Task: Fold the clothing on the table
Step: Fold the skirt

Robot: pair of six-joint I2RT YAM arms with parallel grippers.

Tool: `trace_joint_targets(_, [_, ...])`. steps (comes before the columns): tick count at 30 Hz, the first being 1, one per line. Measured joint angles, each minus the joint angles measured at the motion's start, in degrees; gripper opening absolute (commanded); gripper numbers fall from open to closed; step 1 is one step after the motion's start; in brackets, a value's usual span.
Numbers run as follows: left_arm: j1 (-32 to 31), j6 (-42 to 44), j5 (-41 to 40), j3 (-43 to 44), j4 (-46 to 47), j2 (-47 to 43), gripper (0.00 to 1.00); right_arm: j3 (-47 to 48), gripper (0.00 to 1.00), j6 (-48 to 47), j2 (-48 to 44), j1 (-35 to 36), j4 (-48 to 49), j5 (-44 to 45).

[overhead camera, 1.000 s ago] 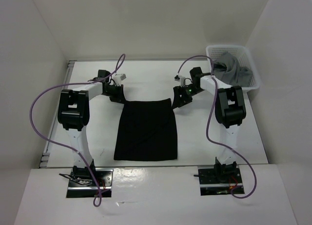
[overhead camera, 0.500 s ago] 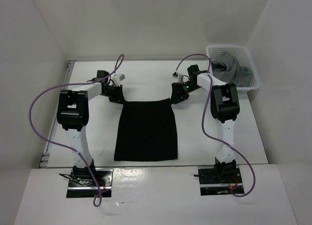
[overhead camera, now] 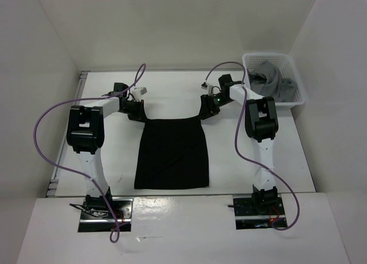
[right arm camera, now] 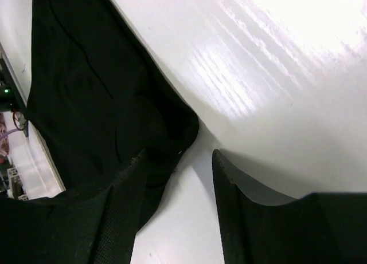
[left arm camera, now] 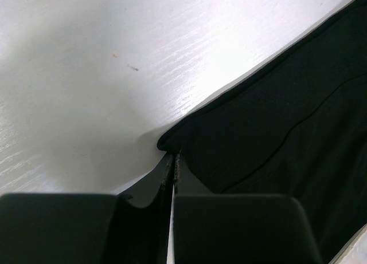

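So the black clothing (overhead camera: 172, 152) is lying flat and spread out, roughly a rectangle, with the white table (overhead camera: 172, 95) showing bare on all sides of it and the two arm bases on its near side. The left gripper (left arm camera: 170, 161) is down at the clothing's far-left corner. In the left wrist view its two fingers are pressed together with barely a sliver between them, and the corner of the fabric runs right into the tips, so it looks clamped on that corner. The right gripper (right arm camera: 179, 155) is at the clothing's far-right corner and its jaws are clearly apart. One finger sits over the black fabric and the other over bare tabletop just beside the hem, with the rounded corner lying in the gap between them, not pinched. The fabric has a few soft creases near both far corners, and the near edge lies straight. Off to the far right of the clothing, well apart from it, there's a white slotted basket (overhead camera: 298, 98) with a grey garment (overhead camera: 272, 81) heaped in it. Purple cables (overhead camera: 40, 126) loop off both arms on either side of the clothing.
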Motion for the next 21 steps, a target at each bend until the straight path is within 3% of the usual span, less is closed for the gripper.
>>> trace_joint_targets(13, [0.4, 0.0, 0.4, -0.2, -0.1, 0.0, 0.0, 2.5, 0.33, 0.2, 2.1, 1.7, 0.0, 0.3])
trace_joint_targets(17, [0.6, 0.0, 0.9, -0.4, 0.0, 0.0, 0.0, 2.5, 0.09, 0.0, 2.3, 1.9, 0.0, 1.8])
trace_joint_targets(21, [0.6, 0.2, 1.0, -0.4, -0.1, 0.0, 0.0, 2.5, 0.0, 0.2, 2.6, 1.9, 0.0, 2.1])
